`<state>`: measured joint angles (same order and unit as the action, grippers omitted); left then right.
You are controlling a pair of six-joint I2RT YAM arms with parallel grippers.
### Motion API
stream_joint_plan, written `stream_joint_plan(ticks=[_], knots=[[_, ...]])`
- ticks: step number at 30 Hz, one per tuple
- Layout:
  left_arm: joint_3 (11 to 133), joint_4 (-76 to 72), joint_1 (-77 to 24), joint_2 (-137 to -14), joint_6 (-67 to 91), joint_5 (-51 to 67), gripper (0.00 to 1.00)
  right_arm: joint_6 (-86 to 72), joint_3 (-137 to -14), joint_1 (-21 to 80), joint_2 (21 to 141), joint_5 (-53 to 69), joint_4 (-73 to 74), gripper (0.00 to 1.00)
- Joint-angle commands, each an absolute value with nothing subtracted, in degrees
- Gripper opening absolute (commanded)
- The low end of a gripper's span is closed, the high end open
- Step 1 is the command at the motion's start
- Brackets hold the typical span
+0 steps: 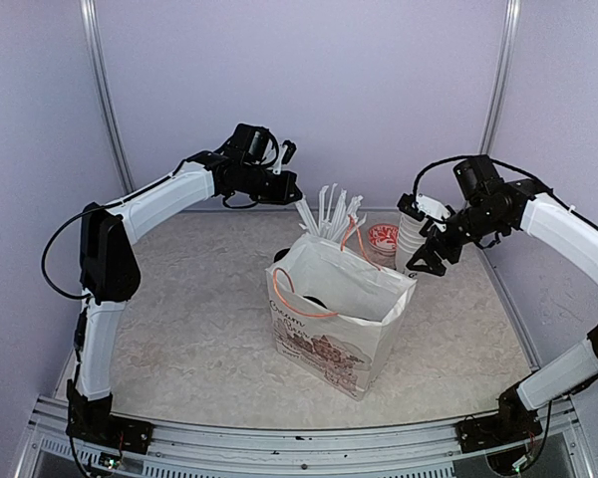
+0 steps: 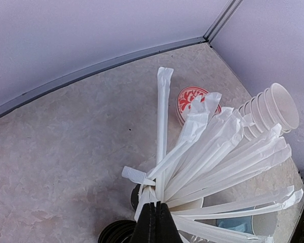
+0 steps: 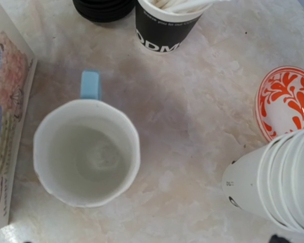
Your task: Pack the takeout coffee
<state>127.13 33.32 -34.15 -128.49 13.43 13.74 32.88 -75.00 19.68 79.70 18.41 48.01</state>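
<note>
The left gripper [image 2: 155,218] was fully closed, empty; the right gripper [image 1: 430,263] was spread wide, empty. The black cup [image 3: 164,28] read "ODM".

White arm shells [image 1: 164,202], black joints [image 1: 108,257], black left claw [image 2: 153,218], black right claw [image 1: 429,262], looped cables [image 1: 46,254]

The black paper cup [image 3: 164,25] standing far on the bench [image 1: 179,299] carries large white capitals, cut off by the curve of the cup: "ODM" is all that shows. A finer white line of print under its rim is too small to read. The paper bag [image 1: 339,319] mid-bench bears cursive writing on its near left face, above a drawing; it cannot be read with certainty. Black marks near the base of the stack of white cups [image 3: 273,182] on the right are illegible.
</note>
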Motion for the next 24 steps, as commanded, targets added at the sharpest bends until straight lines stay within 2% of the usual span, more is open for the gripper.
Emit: stream_joint_plan(ticks=[1, 12, 17, 24], knots=[[129.11, 31.92, -34.08, -126.03, 13.01, 14.05, 0.0, 32.34, -74.17, 19.07, 79.88, 19.17, 47.2, 1.0], [130.56, 35.54, -36.51, -116.24, 11.58, 10.39, 0.0, 32.43, -74.81, 19.07, 80.63, 19.38, 47.33, 0.99], [132.42, 37.9, -39.3, -112.5, 9.44, 5.15, 0.0, 32.32, -75.66, 19.07, 81.12, 19.79, 47.77, 1.0], [133.2, 43.12, -43.76, -100.15, 6.65, 0.28, 0.0, 32.27, -76.45, 19.07, 81.46, 19.84, 47.99, 0.99]])
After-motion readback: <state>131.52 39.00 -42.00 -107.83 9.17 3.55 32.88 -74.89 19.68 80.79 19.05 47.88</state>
